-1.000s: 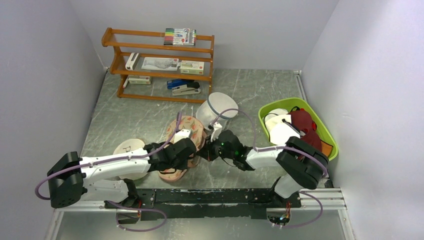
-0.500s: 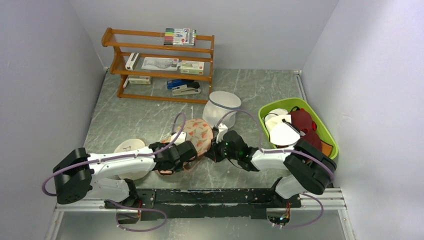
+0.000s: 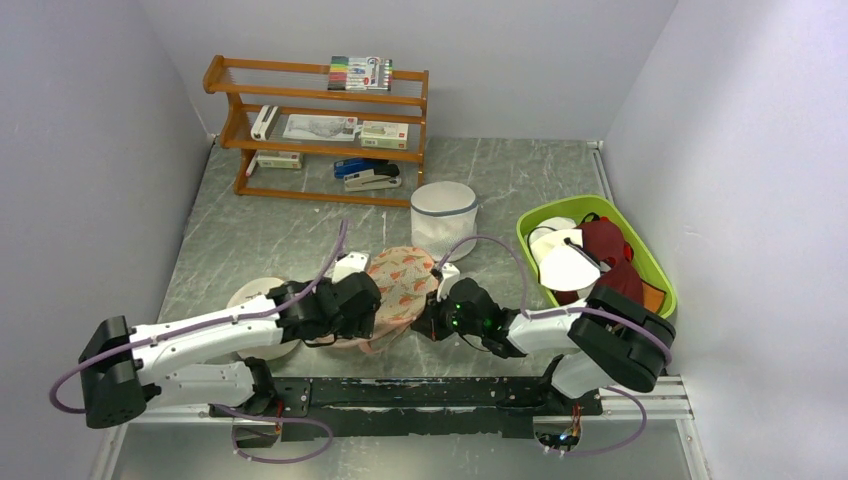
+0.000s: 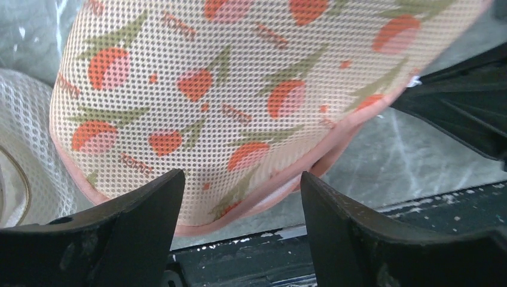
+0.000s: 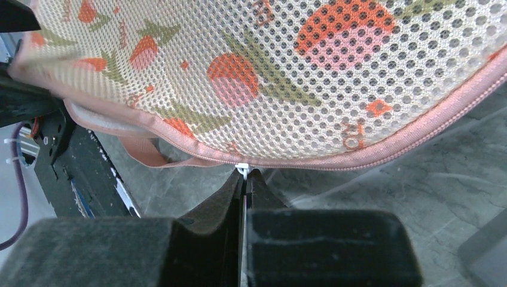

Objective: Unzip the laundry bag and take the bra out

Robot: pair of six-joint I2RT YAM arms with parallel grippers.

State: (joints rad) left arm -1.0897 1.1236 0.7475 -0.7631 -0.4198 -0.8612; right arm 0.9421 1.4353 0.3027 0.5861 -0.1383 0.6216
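The laundry bag (image 3: 402,288), beige mesh with orange-red and green flowers, lies between my two grippers near the table's front edge. In the left wrist view its pink-edged lobe (image 4: 239,89) sits just beyond my left gripper (image 4: 241,179), whose jaws stand wide open and apart from it. My right gripper (image 5: 245,174) is shut on the small white zip pull (image 5: 241,168) on the bag's pink zip seam. A pink strap (image 5: 143,154) hangs below the bag's edge. The bra itself is hidden.
A white mesh cylinder (image 3: 443,213) stands upright behind the bag. A green bin (image 3: 575,204) of clothes is at the right, a wooden shelf (image 3: 315,130) at the back left. A round cream cap (image 3: 250,295) lies under my left arm. The black base rail (image 3: 440,392) runs along the near edge.
My left gripper has opened and let go of the bag. The bag has shifted right and settled lower. The mesh cylinder, tilted before, now stands upright. My right gripper stays shut.
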